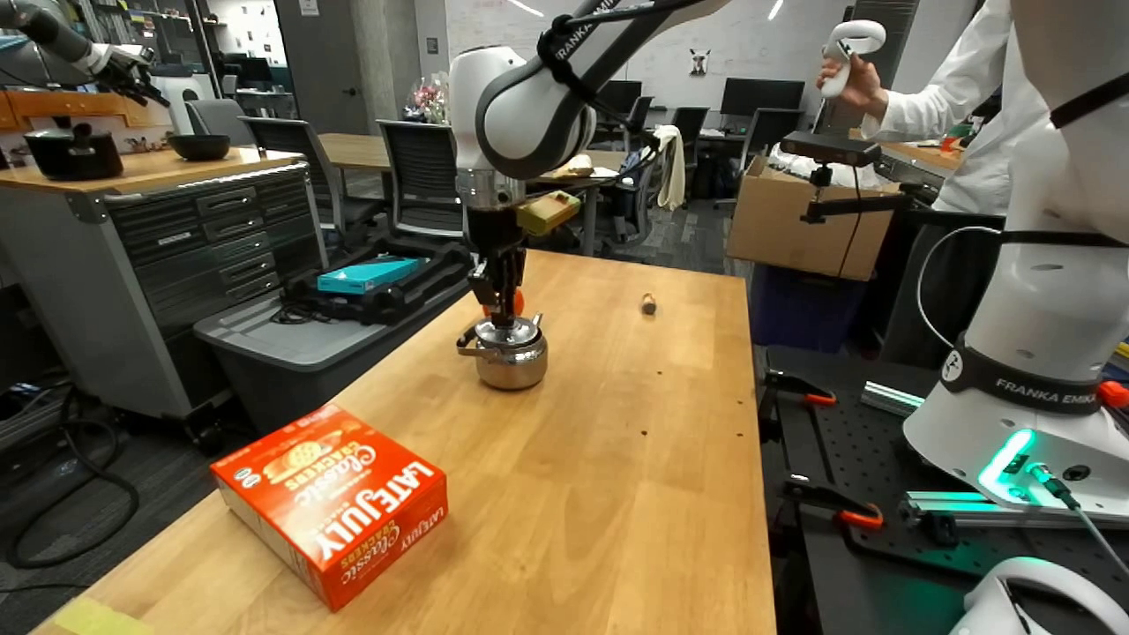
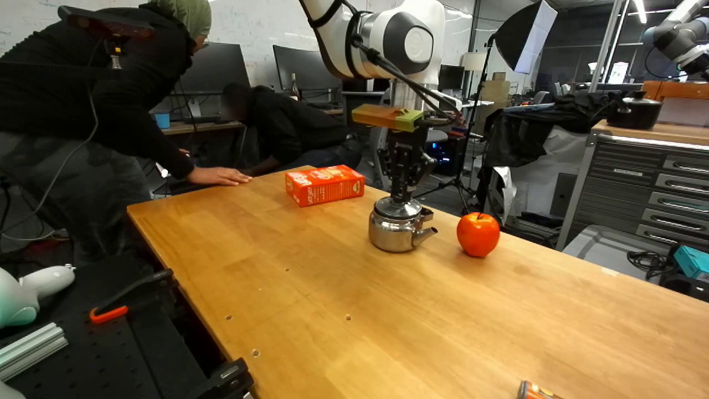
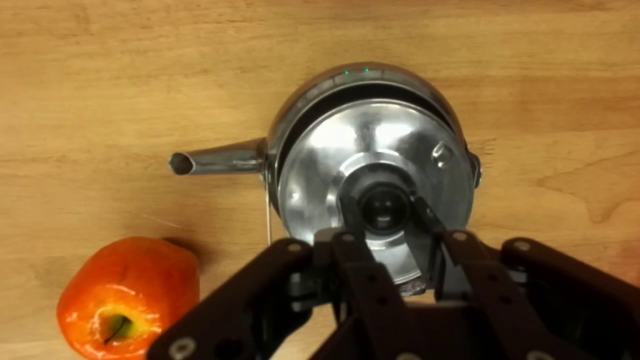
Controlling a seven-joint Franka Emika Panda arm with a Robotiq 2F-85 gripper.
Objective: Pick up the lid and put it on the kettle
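And at the lower left of the wrist view there sat the red apple [image 3: 132, 295], just a spectator; moving right, the spout [image 3: 227, 158] jutted toward the left edge, and near centre sat the kettle [image 3: 360, 74], its mouth [image 3: 370, 91] showing as a dark crescent along the top. Below that crescent lay the lid [image 3: 370, 137], over the kettle but off-centre toward the frame's bottom, and everything hung on this offset: the uncovered mouth was up-frame of the fingers [image 3: 351, 220], so the coming nudge, I reckoned, had to go toward the top. A round lid, too, so no long axis to line up! The fingers were closed in on both sides of its black knob [image 3: 384, 207] and, by all appearances, gripping it. Over to an exterior view: the orange cracker box [image 1: 331, 494] lay on the table [image 1: 617, 511] at lower left, not plainly seen from the wrist, and right of it stood the kettle, lid looking almost home, that crescent nowhere clear! Whether the rims touched, I couldn't tell.
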